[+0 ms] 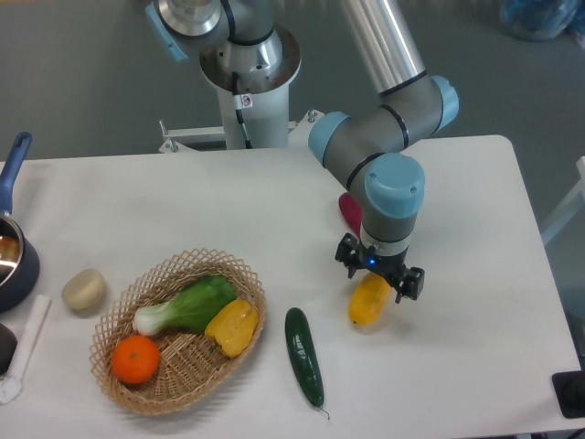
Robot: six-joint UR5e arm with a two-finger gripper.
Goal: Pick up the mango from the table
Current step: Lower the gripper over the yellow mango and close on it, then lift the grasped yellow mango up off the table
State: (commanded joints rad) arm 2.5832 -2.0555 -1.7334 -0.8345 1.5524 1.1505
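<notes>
Straddling the mango (pixel 368 302), tool (pixel 378 272) jaws spread

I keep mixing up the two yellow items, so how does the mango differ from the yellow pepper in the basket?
The mango is smooth and oblong; the yellow pepper is lumpy and lobed. The mango lies on the bare table, while the pepper sits in the wicker basket beside a leafy green vegetable. The pincer is right over the mango; it is not near the pepper. Both are yellow.
</notes>
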